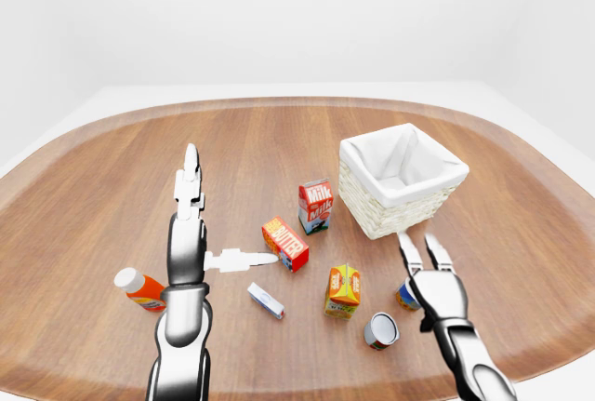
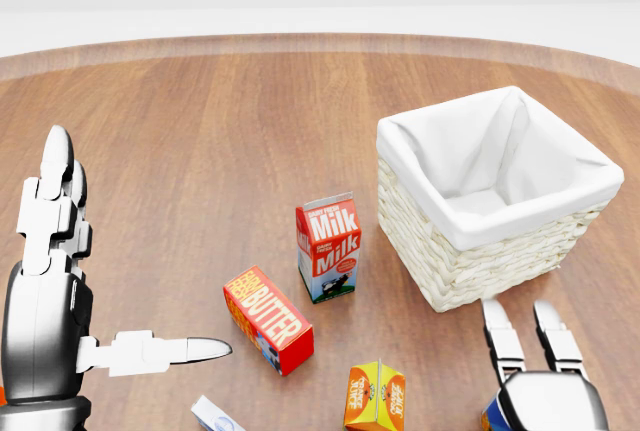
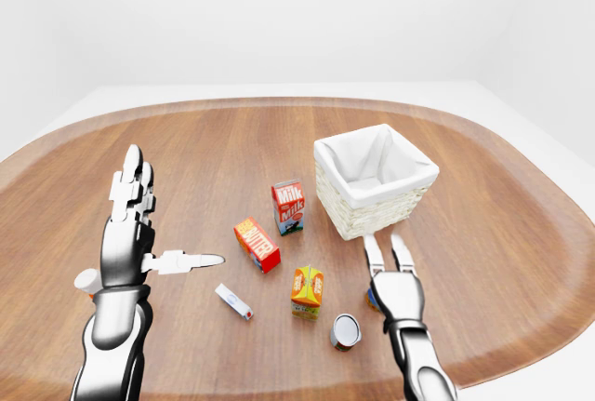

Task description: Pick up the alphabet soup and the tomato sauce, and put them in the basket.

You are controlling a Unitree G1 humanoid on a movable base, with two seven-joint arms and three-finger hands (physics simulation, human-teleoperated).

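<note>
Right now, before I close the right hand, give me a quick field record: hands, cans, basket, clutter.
left hand: open, raised, holding nothing
right hand: open, fingers extended, over a partly hidden can
can under right hand: mostly hidden, label unreadable
second can: upright, apart from the hand
basket: white-lined, upright, nothing seen inside
clutter: milk carton, butter box, orange carton, small white box, bottle

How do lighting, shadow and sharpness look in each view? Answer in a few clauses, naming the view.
Left-eye view: even, soft light, with only faint shadows beside the milk carton and basket. Head view: carton print is sharp, with no blur or glare, and the right hand is cut by the bottom edge. Right-eye view: the background is plain white.
</note>
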